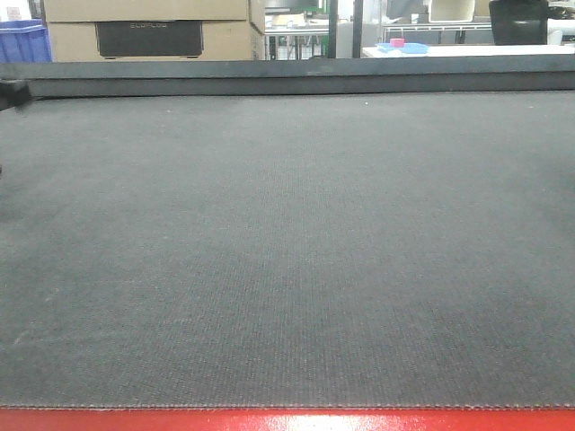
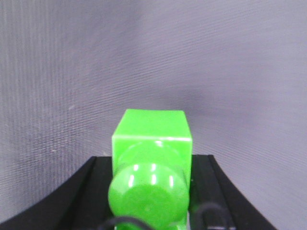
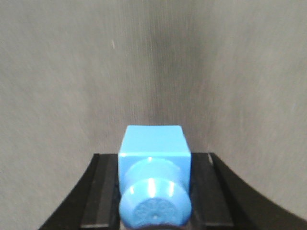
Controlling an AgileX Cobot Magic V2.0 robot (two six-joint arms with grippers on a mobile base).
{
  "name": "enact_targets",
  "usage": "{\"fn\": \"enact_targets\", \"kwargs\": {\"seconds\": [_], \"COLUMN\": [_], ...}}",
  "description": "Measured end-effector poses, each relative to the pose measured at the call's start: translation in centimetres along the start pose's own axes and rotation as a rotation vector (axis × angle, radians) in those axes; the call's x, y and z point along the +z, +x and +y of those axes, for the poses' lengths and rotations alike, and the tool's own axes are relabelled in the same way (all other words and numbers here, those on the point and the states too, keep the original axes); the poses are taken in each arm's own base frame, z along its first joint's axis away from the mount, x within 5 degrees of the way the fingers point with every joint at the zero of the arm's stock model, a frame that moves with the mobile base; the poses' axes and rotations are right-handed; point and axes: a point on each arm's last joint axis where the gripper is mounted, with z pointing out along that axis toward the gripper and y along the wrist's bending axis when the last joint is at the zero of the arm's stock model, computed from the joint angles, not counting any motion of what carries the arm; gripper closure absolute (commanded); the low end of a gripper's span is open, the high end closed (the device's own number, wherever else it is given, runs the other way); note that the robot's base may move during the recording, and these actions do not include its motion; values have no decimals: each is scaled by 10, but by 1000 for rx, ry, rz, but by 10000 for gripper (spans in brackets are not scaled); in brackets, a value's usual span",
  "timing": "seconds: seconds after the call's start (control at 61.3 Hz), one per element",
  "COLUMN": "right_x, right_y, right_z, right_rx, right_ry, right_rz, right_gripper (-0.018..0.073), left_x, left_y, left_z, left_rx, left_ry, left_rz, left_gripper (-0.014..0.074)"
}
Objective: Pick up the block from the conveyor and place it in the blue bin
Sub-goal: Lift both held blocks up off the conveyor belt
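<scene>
**Middle stage, as judged.** The wide, dark grey woven conveyor (image 1: 287,251) with a glossy red front edge carries no block in any view, but each gripper has already grabbed one. The left gripper (image 2: 151,158), holding a glossy green plastic cube-and-knob block, and the right gripper (image 3: 154,163), with a matching blue block, hang over plain belt. Their fingers are closed on the blocks. A blue plastic bin (image 1: 22,40) stands beyond the belt's far left corner. Carry and placing appear left to do.
</scene>
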Motion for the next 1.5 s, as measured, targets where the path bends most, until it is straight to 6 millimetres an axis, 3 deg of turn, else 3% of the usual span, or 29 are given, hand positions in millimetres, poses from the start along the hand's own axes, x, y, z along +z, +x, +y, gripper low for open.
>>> {"fn": "enact_targets", "kwargs": {"seconds": [0.13,0.261,0.391,0.506,0.734,1.158,1.5], "right_x": [-7,-6,4,9,8,-68,-98], "right_y": [6,26,55,84,139,184,207], "right_z": [2,10,20,26,22,17,14], "right_rx": [-7,-30,-66,-97,-112,-115,-115], "right_ry": [1,-5,-22,-41,-54,-95,-114], "right_rz": [-116,-240,-340,-426,-597,-978,-1160], "right_gripper": [721,721,721,721,721,721,721], "left_x": [-36,-64,-73,-69,-71,-122,-148], "left_y": [6,23,53,84,145,210,239], "left_z": [-2,-4,-5,-4,-2,2,5], "left_rx": [-2,-33,-66,-78,-98,-78,-68], "left_ry": [28,75,108,112,114,110,102], "left_rz": [-185,-412,-562,-649,-885,-1104,-1258], "left_gripper": [707,707,707,707,707,707,707]}}
